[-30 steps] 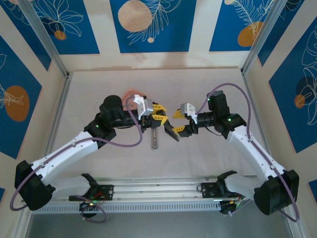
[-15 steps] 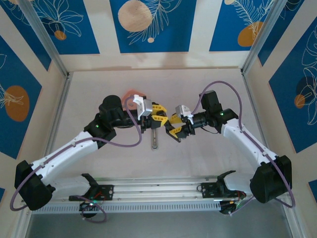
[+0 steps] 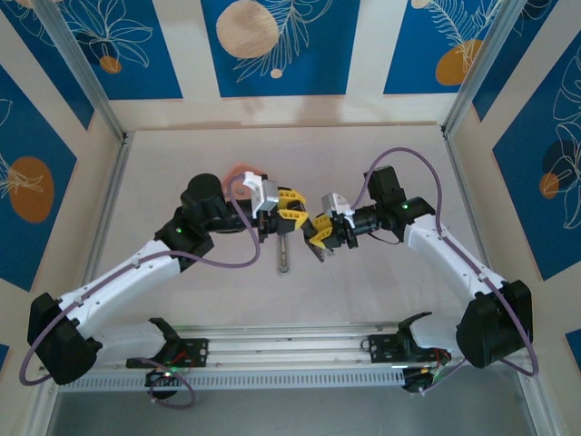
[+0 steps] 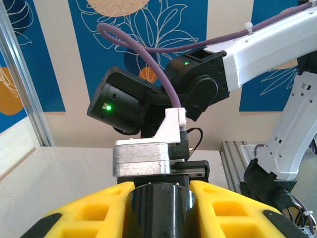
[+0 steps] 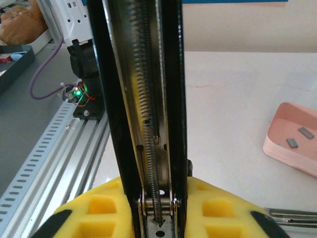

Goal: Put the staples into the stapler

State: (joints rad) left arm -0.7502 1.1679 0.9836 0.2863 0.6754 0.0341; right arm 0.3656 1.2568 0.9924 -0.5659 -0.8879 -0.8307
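Nearest the bases, a separate silver bar ran toward 6 o'clock over the table (image 3: pixel 390 291), in the same place as a second before. At its 2 o'clock, the right gripper (image 3: pixel 318 238) had changed most. A second earlier it was already at the stapler with its jaws apart; now it had pinched them together on the stapler's raised black arm. Beyond, at 12 o'clock of the bar, the left gripper (image 3: pixel 289 211) had not moved. Its jaws were clamped on a black rounded part that I took for the stapler's far end. With both arms on it, the stapler looked ready to be kept open, but no loading had begun. Farthest, at 11 o'clock, the tray (image 3: pixel 241 171) sat half hidden behind the left wrist.

The right wrist view gave what the overhead could not. It showed the open channel with its spring between the yellow fingers (image 5: pixel 94 213), and two of the staples (image 5: pixel 306 132) in the tray, well apart from the stapler. The left wrist view showed the black part between its own fingers (image 4: pixel 89 215), with the right arm's wrist facing it.
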